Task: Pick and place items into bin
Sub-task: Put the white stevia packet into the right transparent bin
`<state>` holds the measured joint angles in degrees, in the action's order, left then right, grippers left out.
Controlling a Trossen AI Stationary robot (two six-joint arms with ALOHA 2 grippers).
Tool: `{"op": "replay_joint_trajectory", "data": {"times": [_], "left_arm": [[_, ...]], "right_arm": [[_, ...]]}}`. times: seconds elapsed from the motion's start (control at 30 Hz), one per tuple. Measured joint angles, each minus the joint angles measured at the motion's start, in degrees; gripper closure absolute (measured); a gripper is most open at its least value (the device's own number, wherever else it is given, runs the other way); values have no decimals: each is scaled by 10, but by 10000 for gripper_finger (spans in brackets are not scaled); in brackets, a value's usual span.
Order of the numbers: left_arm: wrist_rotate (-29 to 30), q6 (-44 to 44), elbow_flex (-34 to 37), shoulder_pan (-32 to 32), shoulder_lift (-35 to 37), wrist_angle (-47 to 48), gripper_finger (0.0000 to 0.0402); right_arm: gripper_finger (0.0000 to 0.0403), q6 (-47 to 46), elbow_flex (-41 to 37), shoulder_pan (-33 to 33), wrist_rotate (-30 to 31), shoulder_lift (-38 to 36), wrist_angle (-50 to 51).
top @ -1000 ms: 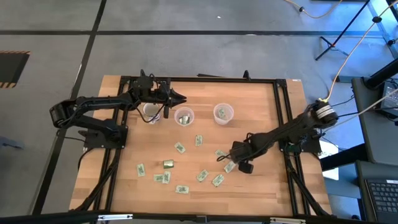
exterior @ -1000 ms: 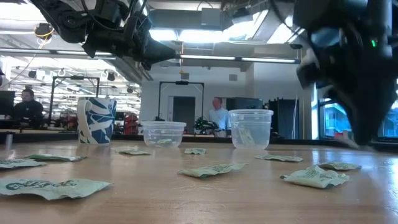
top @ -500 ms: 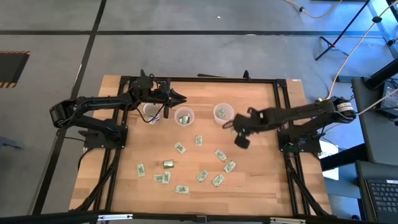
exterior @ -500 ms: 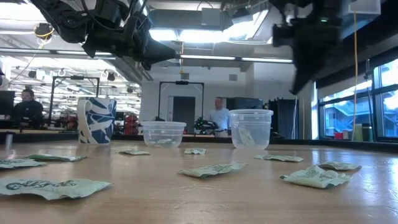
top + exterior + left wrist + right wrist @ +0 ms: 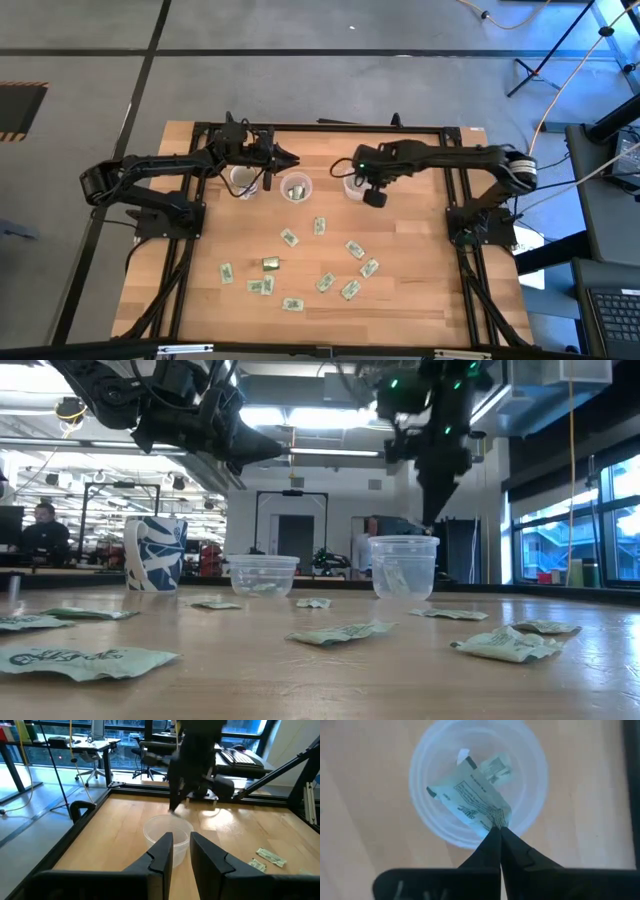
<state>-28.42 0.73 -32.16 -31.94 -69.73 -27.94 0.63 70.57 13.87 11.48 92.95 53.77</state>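
Right gripper has swung from the scattered packets to above the right-hand cup, fingers clamped on one packet; release looks next. Left gripper hovers slightly parted, apparently empty.

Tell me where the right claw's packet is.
Pinched in the right claw, the packet hangs directly over the right-hand clear cup.

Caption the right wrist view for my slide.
Right gripper pinches a pale-green packet by its corner above a clear cup.
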Motion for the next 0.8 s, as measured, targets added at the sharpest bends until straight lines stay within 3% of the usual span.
{"op": "replay_joint_trajectory", "data": {"times": [0.2,0.47,0.8], "left_arm": [[0,0,0,0,0,5,341],[0,0,0,0,0,9,341],[0,0,0,0,0,12,341]], "right_arm": [[403,16,7,3,-1,58,-1],[397,14,8,3,0,66,-13],[330,25,8,3,34,65,-20]]}}
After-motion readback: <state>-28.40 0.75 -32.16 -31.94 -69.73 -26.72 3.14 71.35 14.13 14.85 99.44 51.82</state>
